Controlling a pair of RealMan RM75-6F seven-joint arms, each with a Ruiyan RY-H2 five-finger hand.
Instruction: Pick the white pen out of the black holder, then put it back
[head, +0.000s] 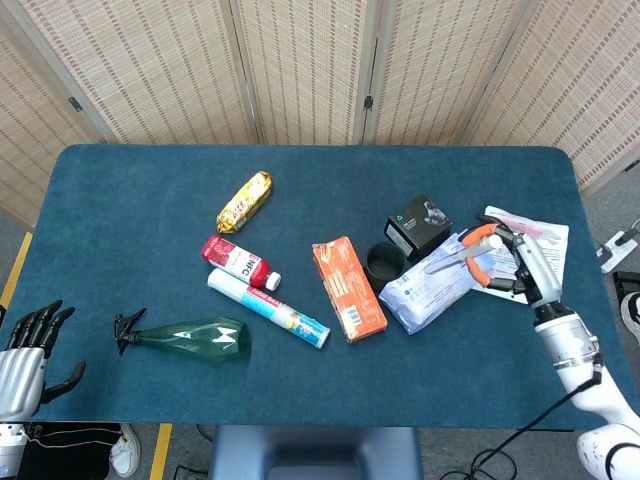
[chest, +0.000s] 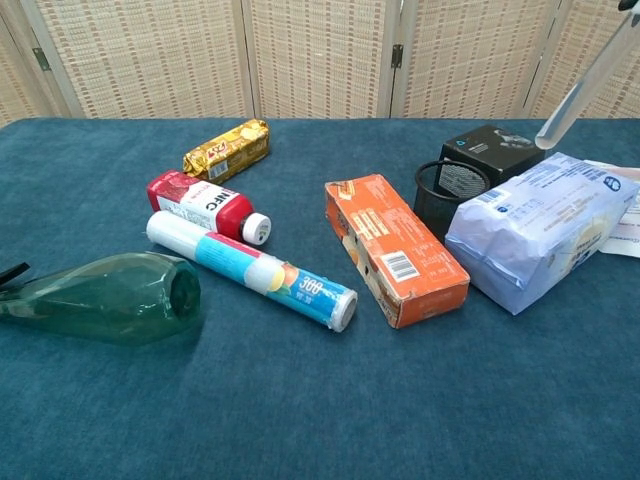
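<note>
My right hand (head: 510, 262) is raised at the right of the table and grips the white pen (head: 452, 260), which slants down and to the left over the white packet (head: 432, 283). In the chest view only the pen (chest: 588, 85) shows at the top right corner, its tip above the black box (chest: 493, 151). The round black mesh holder (head: 385, 264) (chest: 451, 194) stands upright with nothing in it, between the orange box (head: 348, 288) and the packet. The pen's tip hangs to the right of the holder, apart from it. My left hand (head: 24, 365) stays open off the table's front left corner.
A black box (head: 418, 225) sits behind the holder. Papers (head: 530, 238) lie under my right hand. To the left lie a red bottle (head: 236, 262), a white tube (head: 267, 308), a gold bar (head: 244, 201) and a green spray bottle (head: 190, 338).
</note>
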